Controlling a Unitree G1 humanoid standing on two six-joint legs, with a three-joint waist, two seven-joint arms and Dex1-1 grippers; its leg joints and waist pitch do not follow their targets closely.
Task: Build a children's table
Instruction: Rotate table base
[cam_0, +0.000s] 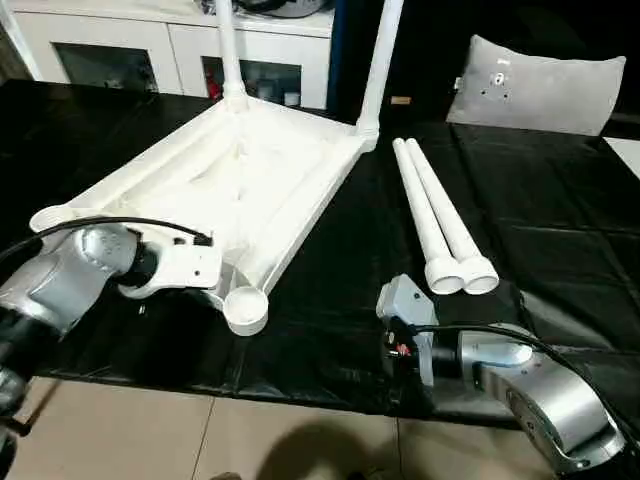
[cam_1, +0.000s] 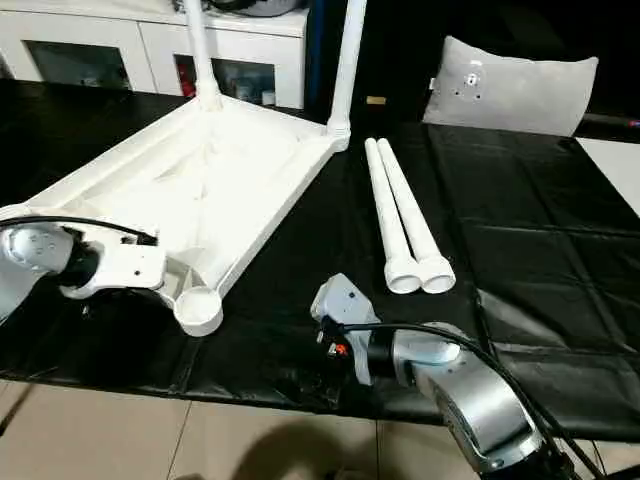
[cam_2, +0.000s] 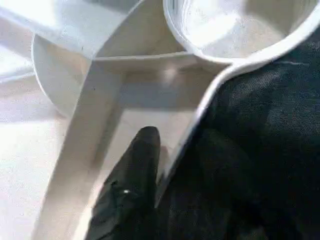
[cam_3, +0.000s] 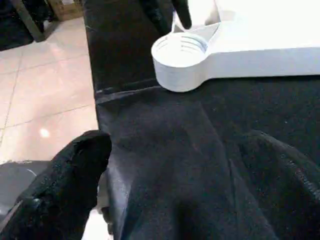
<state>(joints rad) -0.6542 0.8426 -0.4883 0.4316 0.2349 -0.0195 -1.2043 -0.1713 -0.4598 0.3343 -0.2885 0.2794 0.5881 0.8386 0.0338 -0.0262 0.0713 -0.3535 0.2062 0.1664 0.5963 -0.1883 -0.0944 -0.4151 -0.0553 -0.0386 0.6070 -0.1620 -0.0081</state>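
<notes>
I see my left gripper pinching the table top's rim by an empty socket, two legs standing, two loose legs beyond my wide-open right gripper.

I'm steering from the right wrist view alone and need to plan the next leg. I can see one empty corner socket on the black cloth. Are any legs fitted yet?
Observer: Yes, two fitted legs stand upright in the far corner sockets of the upturned top.
Operator: Where are the spare ones?
Observer: Two loose legs lie side by side on the black cloth, just right of the top, with their wide ends toward the robot.
Operator: Is any other socket free?
Observer: Yes, the near left socket is empty too.
</notes>
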